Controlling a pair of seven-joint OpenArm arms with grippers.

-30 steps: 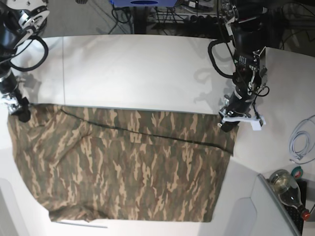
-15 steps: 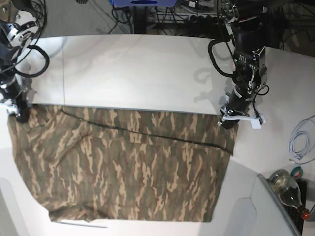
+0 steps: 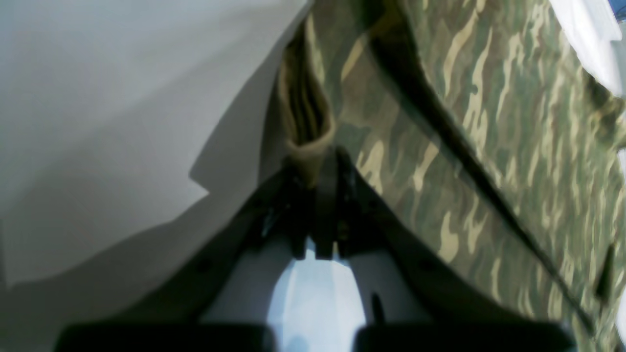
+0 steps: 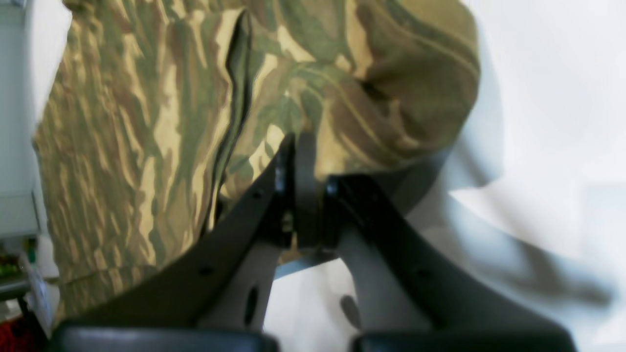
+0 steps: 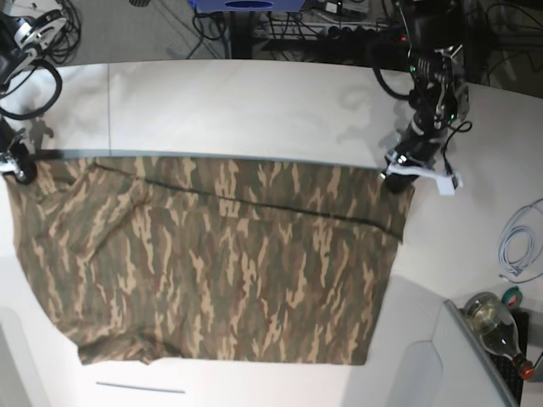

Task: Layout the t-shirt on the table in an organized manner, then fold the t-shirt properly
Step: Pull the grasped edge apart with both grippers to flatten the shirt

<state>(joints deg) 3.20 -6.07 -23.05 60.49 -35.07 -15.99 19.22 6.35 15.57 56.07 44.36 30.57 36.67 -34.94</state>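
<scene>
The large soft camouflage t-shirt [image 5: 212, 263] in olive, brown and tan lies spread across the near half of the wide, smooth white bench [image 5: 237, 110], its far edge stretched into an almost straight line between the two arms. A dark fold line runs slantwise across the upper part of the cloth.

The left end effector [image 5: 397, 180], on the right side of the overhead view, sits at the shirt's far right corner. From its wrist camera, the black jaws of the left end effector [image 3: 318, 166] are pressed together on a bunched tan-olive hem, with the rest of the t-shirt [image 3: 489, 146] trailing away to one side and bare bench [image 3: 122, 98] on the other.

The right end effector [image 5: 19, 172] is at the shirt's far left corner, close to the bench edge. Its own camera shows the right end effector [image 4: 301, 146] clamped tight on a gathered lump of the camouflage cloth [image 4: 146, 122], which is raised a little above the white surface [image 4: 552, 98] beside it.
</scene>
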